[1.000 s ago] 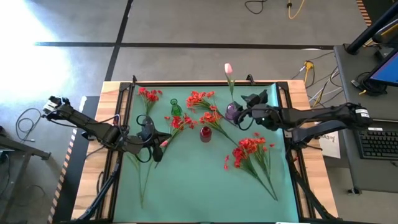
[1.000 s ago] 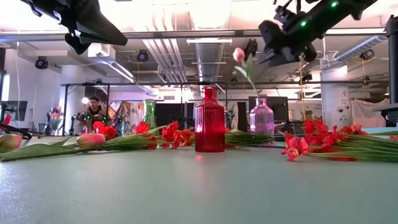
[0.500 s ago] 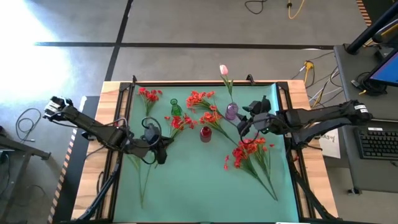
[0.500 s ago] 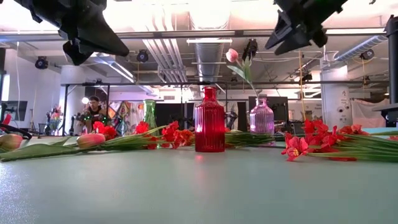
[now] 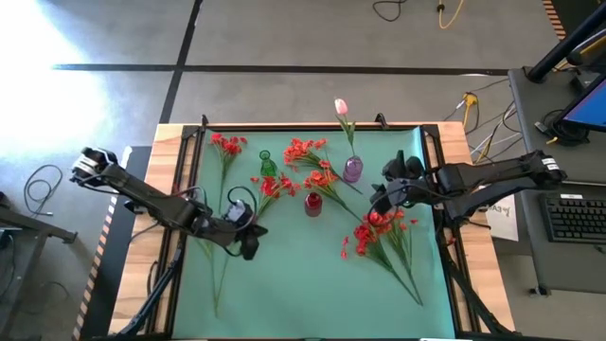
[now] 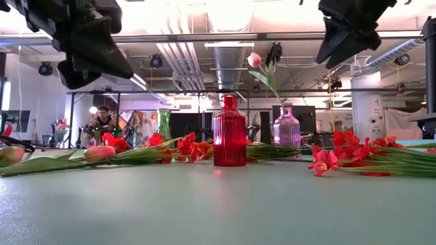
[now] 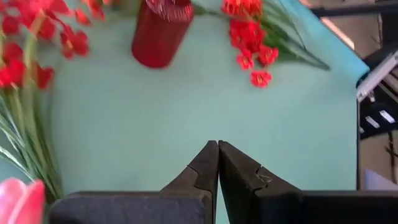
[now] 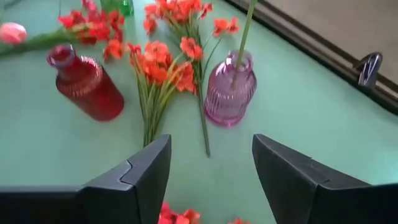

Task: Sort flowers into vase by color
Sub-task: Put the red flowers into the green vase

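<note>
**One pink tulip in the pink vase, both end effectors empty**

Landmark: red vase (image 5: 312, 203), mid-mat on the counter (image 5: 170, 142).

- High view: pink vase (image 5: 352, 170) sits just right of and behind the red vase, with a pink tulip (image 5: 341, 107) standing in it, stem leaning back. Green vase (image 5: 268, 168) is left of and behind the red vase.
- Right end effector (image 5: 377, 201) hovers right of the red vase, near the pink vase, above the head of the red bunch (image 5: 381, 225) lying to the right-front. Right wrist view shows its fingers (image 8: 144, 171) well apart, nothing between them; it also shows the tulip stem (image 8: 245, 30) entering the pink vase neck, which the high view barely resolves.
- Left end effector (image 5: 248, 240) hovers left-front of the red vase. Left wrist view shows the fingers (image 7: 205, 167) pressed together, holding nothing, over bare green mat (image 7: 186, 118). A pink bud (image 7: 20, 202) shows at that view's edge.
- Loose red flowers: one spray (image 5: 225, 145) far left-back, one cluster (image 5: 305, 152) directly behind the red vase, one (image 5: 275, 187) just left of it.
- Low view only: a pink tulip bud (image 6: 99, 153) lying flat well left of the red vase, leaves alongside; both arms above the counter, not touching anything. A person (image 6: 102, 122) shows in the room behind.
- Red and green vases: no stems visible in either from any view.
</note>
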{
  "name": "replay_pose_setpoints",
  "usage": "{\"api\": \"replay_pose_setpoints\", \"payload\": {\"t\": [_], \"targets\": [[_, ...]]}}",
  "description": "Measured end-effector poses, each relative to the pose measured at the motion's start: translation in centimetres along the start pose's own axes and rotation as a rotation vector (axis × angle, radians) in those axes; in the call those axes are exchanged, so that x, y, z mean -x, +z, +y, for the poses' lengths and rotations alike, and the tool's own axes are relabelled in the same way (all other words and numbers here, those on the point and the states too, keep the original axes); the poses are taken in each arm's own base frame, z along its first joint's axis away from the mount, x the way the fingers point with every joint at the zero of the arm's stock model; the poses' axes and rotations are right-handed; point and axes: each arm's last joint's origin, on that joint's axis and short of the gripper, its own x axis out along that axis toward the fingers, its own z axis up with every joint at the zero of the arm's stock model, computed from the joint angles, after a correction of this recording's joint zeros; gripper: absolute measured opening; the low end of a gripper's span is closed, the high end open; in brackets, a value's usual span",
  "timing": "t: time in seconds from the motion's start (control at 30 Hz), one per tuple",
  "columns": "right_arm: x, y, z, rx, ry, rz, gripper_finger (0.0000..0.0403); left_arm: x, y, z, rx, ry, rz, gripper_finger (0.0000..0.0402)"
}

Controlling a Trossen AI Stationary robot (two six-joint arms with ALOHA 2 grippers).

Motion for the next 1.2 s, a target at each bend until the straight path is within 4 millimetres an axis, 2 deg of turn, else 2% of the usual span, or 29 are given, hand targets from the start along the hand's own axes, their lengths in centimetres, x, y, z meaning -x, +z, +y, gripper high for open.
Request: {"api": "replay_pose_setpoints", "payload": {"t": [0.23, 0.43, 0.57, 0.73, 0.9, 1.03, 1.2], "targets": [[0.0, -0.2, 0.0, 0.016, 0.029, 0.045, 0.0264, -0.9, -0.6, 0.1, -0.002, 0.020, 0.044, 0.0000], [0.0, -0.2, 0.0, 0.056, 0.024, 0.035, 0.0274, -1.7, -0.3, 0.6, 0.049, 0.075, 0.022, 0.0002], [0.0, 0.0, 0.1, 0.071, 0.011, 0.007, 0.0274, -2.9, 0.1, 1.5, 0.088, 0.139, 0.017, 0.0032], [0.0, 0.0, 0.0, 0.072, -0.003, -0.006, 0.0274, -4.4, 0.9, 3.1, 0.119, 0.238, 0.010, 0.0089], [0.0, 0.0, 0.0, 0.072, -0.004, -0.007, 0.0272, -5.3, 2.2, 4.2, 0.116, 0.414, 0.107, 0.0133], [0.0, 0.0, 0.0, 0.071, -0.005, -0.007, 0.0272, -6.1, 3.0, 3.8, 0.080, 0.527, 0.180, 0.0149], [0.0, 0.0, 0.0, 0.069, -0.004, -0.008, 0.0274, -7.3, 3.6, 3.4, 0.045, 0.562, 0.219, 0.0150]]}}
